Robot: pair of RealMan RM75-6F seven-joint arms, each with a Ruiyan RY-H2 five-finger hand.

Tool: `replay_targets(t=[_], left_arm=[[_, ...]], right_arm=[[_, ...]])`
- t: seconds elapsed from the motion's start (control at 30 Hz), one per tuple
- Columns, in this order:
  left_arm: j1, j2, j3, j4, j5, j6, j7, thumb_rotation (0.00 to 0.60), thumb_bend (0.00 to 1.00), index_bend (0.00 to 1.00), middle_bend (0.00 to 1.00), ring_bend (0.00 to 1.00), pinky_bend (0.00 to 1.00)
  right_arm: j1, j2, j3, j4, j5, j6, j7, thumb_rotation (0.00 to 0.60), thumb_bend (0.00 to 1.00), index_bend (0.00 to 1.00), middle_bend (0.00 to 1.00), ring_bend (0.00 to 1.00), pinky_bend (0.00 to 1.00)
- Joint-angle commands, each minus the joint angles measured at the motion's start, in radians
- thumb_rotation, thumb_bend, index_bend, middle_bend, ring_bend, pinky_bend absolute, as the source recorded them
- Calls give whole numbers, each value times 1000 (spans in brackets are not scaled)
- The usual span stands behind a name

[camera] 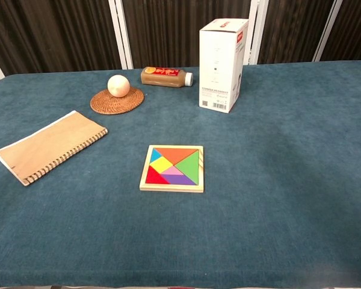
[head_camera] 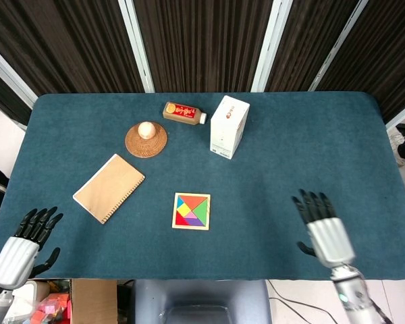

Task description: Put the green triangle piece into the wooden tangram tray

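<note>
The wooden tangram tray (head_camera: 191,227) (camera: 171,189) lies near the table's front middle, filled with coloured pieces. The green triangle piece (head_camera: 200,212) (camera: 191,167) sits flat inside it on the right side. My right hand (head_camera: 322,230) hangs over the table's front right edge, fingers spread and holding nothing, well away from the tray. Beyond the front left corner my left hand (head_camera: 23,246) is also spread and empty. Neither hand shows in the chest view.
A spiral notebook (head_camera: 109,187) (camera: 51,145) lies left of the tray. Behind it a ball (head_camera: 146,129) rests on a woven coaster (camera: 117,100). A brown bottle (head_camera: 184,112) lies on its side beside an upright white box (head_camera: 229,126) (camera: 222,64).
</note>
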Motion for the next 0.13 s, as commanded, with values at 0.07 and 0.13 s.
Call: replay_targets(t=[0.07, 0.13], left_arm=[[5, -11, 8, -23, 14, -7, 49, 600, 447, 0, 0, 0, 0], [7, -19, 8, -25, 13, -11, 73, 600, 448, 0, 0, 0, 0]], right_arm=[[-197, 60, -57, 247, -138, 139, 300, 600, 199, 0, 0, 0, 0], [-207, 62, -43, 255, -158, 138, 304, 600, 199, 0, 0, 0, 0]])
